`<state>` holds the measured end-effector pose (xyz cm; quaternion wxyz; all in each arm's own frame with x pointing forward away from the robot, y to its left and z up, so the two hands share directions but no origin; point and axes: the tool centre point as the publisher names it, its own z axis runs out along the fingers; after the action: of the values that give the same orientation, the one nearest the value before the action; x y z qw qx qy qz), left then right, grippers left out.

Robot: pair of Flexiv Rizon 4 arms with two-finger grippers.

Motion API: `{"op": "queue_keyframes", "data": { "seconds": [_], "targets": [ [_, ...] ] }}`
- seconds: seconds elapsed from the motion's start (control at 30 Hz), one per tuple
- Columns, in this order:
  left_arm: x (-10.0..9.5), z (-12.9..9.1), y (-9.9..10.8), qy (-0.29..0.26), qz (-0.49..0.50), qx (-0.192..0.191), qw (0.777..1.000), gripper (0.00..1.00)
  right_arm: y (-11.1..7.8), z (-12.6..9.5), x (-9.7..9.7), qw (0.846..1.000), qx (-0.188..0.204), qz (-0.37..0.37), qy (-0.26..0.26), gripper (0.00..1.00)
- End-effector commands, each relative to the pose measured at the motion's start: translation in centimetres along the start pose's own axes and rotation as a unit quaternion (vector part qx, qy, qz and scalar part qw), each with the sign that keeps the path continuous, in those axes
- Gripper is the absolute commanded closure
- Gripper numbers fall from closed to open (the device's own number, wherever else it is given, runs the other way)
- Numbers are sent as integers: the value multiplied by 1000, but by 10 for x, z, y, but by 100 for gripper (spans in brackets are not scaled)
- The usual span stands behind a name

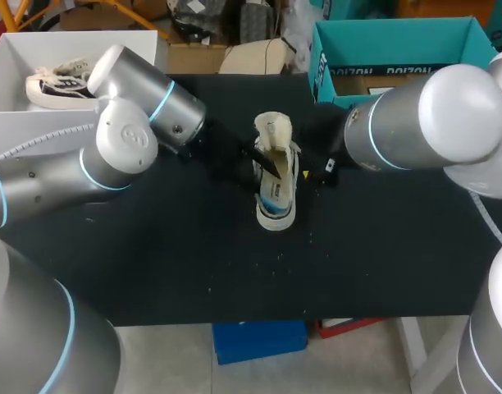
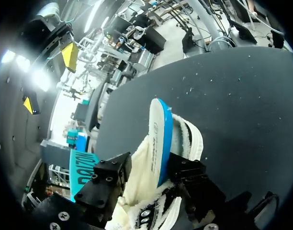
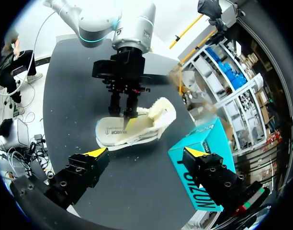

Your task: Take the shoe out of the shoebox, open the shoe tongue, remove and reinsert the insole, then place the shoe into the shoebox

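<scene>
Our left gripper (image 1: pixel 263 160) comes in from the left and is pinched on the insole (image 2: pixel 158 139), a white piece with a blue edge and a fleecy face that stands up between its black fingers. A small dark mark is printed on the insole's white side, too small for us to make out. The shoe (image 1: pixel 276 201) lies on the black table (image 1: pixel 193 246) near its middle, out of any box. Our right gripper (image 3: pixel 146 153) hovers just beside the shoe, fingers spread wide with nothing between them. The teal shoebox (image 1: pixel 322 66) stands open at the far right and bears white lettering on its side. A white box (image 1: pixel 21 49) at the far left holds another shoe (image 1: pixel 58 86).
</scene>
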<state>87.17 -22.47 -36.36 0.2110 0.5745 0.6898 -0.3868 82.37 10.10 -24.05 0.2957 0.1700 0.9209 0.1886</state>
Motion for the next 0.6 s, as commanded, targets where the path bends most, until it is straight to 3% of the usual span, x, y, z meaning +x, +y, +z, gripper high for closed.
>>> {"op": "queue_keyframes", "data": {
  "seconds": [0.03, 0.17, 0.3, 0.4, 0.5, 0.6],
  "targets": [
    [2, -12, -13, -4, 2, -10, 1000, 0, 0, 0, 0, 1000, -1, 0, 0, 0],
    [2, -9, -20, -9, 2, -8, 1000, 0, 0, 0, 0, 1000, -1, 0, 0, 0],
    [7, -6, -27, -14, -6, -8, 1000, 24, 0, 0, 0, 1000, -1, 0, 0, 0],
    [12, -3, -30, -17, -15, -7, 1000, 50, 0, 0, 0, 1000, -1, 0, 0, 0],
    [14, -2, -33, -18, -17, -7, 1000, 63, 0, 0, 0, 1000, -1, 0, 0, 0],
    [16, -4, -35, -17, -19, -7, 1000, 67, 0, 0, 0, 1000, -1, 0, 0, 0]
  ]
}}
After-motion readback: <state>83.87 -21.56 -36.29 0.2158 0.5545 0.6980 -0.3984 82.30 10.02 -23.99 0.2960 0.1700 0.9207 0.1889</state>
